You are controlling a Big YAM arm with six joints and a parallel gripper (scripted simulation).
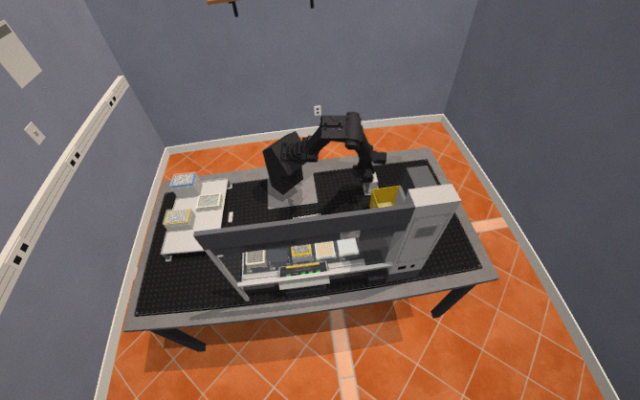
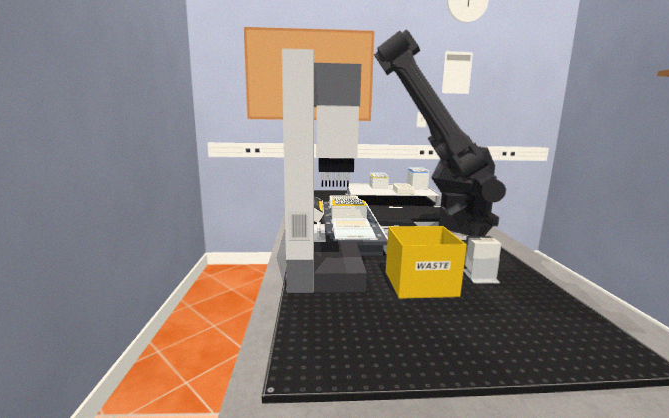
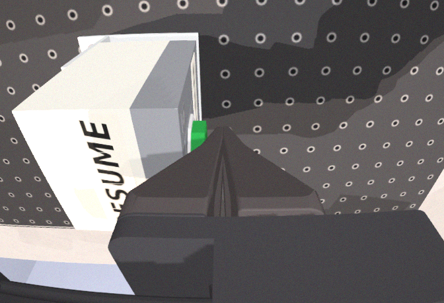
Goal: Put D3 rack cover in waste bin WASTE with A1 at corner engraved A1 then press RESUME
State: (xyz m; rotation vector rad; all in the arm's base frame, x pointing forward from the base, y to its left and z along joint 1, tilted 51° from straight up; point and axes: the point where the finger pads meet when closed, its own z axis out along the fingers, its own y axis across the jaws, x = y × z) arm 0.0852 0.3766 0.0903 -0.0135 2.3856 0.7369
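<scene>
In the wrist view my gripper [image 3: 222,136] is shut and empty, low over the black perforated mat. Its joined fingertips are just beside the green RESUME key [image 3: 198,135], which sticks out of the side of the white RESUME box [image 3: 107,124]. In the top view the gripper [image 1: 367,187] is just behind the yellow WASTE bin [image 1: 385,196]. The bin [image 2: 425,262] stands upright next to the RESUME box [image 2: 483,258]; what lies inside it is hidden. The yellow-framed tip rack at D3 [image 1: 300,250] shows its dark tip pattern on top and sits level in its nest.
Two plates [image 1: 324,249] [image 1: 347,246] and the reservoir [image 1: 254,256] sit on the deck under the handler's gantry [image 1: 312,223]. Green lights glow on the front panel [image 1: 302,272]. The shelf unit [image 1: 195,209] with several racks stands at the table's left end.
</scene>
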